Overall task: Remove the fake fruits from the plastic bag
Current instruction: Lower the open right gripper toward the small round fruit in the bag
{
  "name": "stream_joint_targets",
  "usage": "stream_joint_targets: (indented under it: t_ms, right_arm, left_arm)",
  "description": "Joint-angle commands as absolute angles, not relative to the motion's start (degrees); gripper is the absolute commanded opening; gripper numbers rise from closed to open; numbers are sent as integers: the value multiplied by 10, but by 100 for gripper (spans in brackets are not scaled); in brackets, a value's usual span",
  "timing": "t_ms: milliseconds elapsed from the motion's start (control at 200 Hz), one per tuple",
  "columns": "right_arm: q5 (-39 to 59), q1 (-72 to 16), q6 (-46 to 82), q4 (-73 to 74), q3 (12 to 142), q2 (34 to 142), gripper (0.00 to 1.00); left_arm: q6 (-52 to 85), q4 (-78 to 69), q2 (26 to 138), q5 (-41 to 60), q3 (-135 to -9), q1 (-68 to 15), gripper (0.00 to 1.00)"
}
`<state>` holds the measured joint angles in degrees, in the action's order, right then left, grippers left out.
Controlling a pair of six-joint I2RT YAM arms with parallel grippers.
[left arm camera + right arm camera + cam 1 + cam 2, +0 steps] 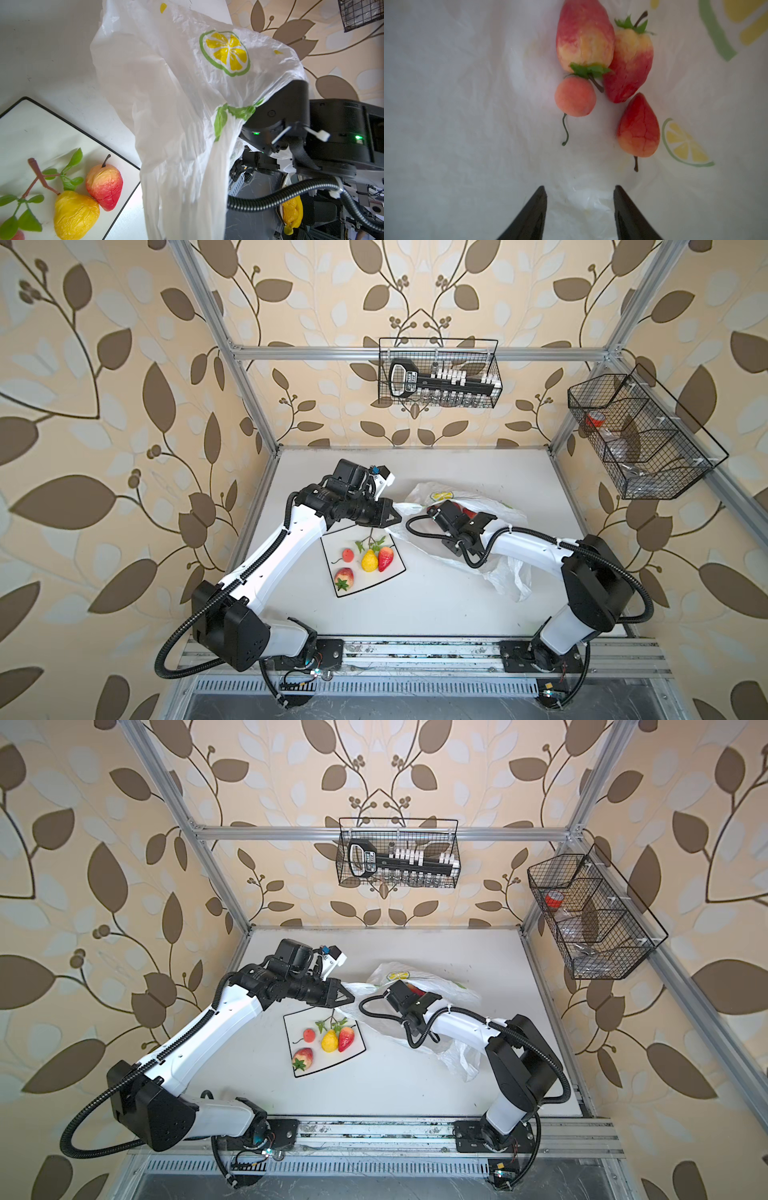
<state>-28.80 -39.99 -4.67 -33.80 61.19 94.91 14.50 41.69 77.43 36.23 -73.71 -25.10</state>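
Task judged about half done. Four fruits (pixel 369 561) are already laid on the plate (pixel 374 581): a pear, two strawberries (pixel 385 558) and a small round fruit (pixel 348 554), all close together.

Four more are seen inside the bag (pixel 166 83) in the right wrist view: three strawberries (pixel 629 66) and one round fruit (pixel 575 96), bunched on the bag floor, some touching. No others can be made out; folds may hide more.

The bag is spread on the table (pixel 415 614), just beside the plate on its right. One edge of it is pinched in the closed left gripper (pixel 390 517) and held up off the table, above the plate's far corner, so the mouth is kept open.

The right gripper (pixel 580 207) is pushed inside the bag. Its fingers (pixel 538 209) are parted moderately wide, with nothing between them but bag film underneath. The fruits lie just ahead of the tips, not touched.

Left to do, as judged: the four bagged fruits are to be picked out and carried to the plate.
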Motion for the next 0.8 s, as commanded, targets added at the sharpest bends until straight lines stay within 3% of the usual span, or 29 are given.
stream_joint_targets:
  t_ms: [0,470,635,795]
  right_arm:
    - [-256,-399,104,-394,629,964,53]
    - [-225,-386,487,-301,654,984,65]
    - [-224,-373,552,-271,662,1002,68]
    - [-205,-356,529,-226,674,1027,68]
  left_arm:
    - [140,398,762,387,-739,-263,0]
    - [177,374,749,354,-691,-323,0]
    - [180,377,736,343,-670,-338,0]
    - [182,380,724,338,-657,-340,0]
